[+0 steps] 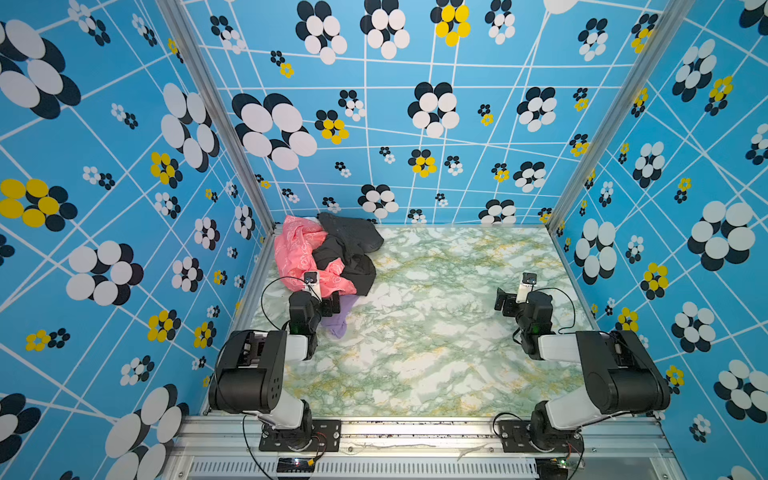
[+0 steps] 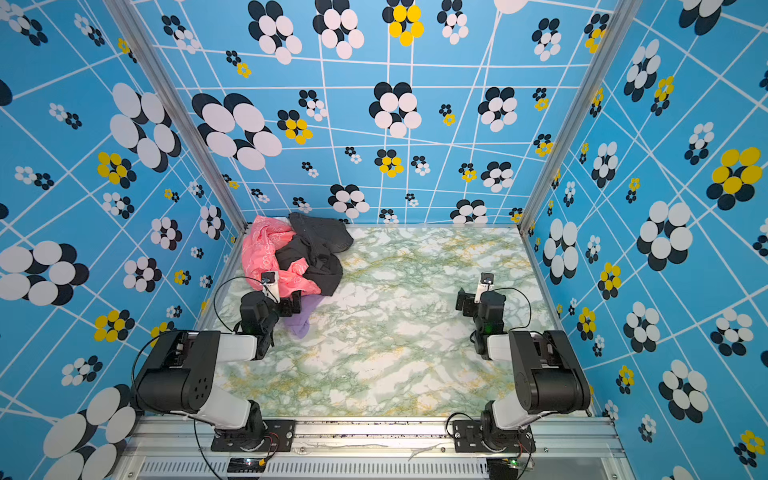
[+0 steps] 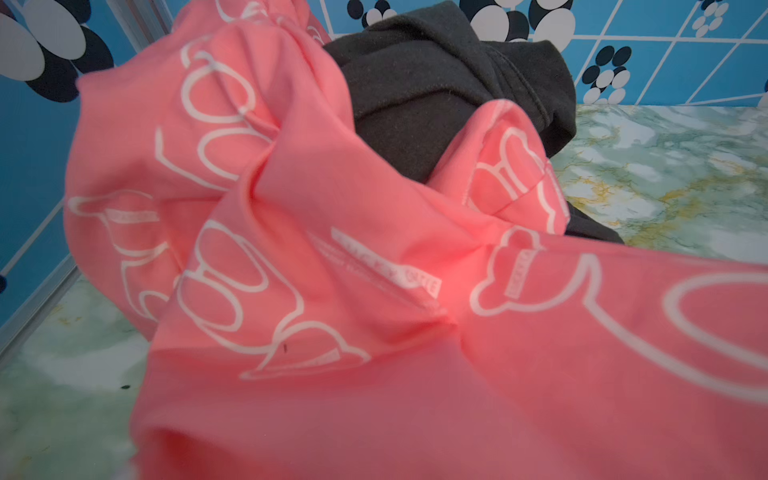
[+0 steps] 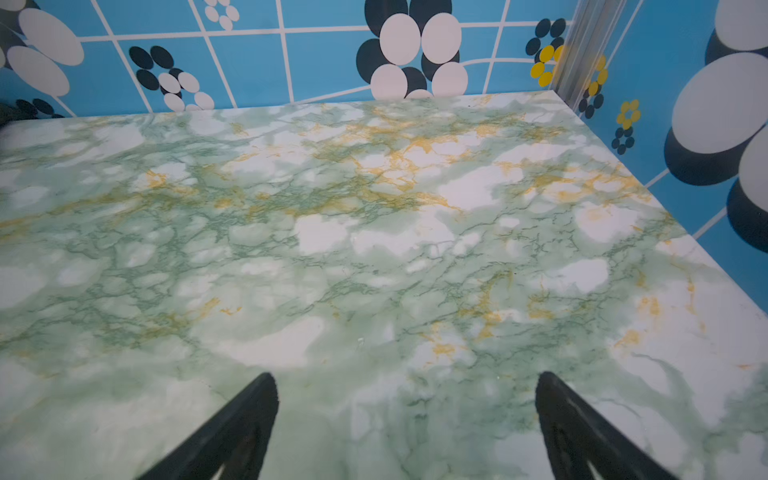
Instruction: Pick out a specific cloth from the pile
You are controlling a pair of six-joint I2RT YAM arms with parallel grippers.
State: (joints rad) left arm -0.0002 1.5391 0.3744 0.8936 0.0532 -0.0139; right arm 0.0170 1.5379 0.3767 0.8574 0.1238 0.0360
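The cloth [image 1: 338, 323] is seen at the edge of the pile [image 1: 299, 249], beside the wide-spread left end effector [image 1: 331, 303]. The right end effector [image 4: 405, 378] is spread wide, well apart.

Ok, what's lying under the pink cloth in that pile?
A lilac cloth pokes out beneath the pink cloth, beside black garments. How far it runs underneath is covered.
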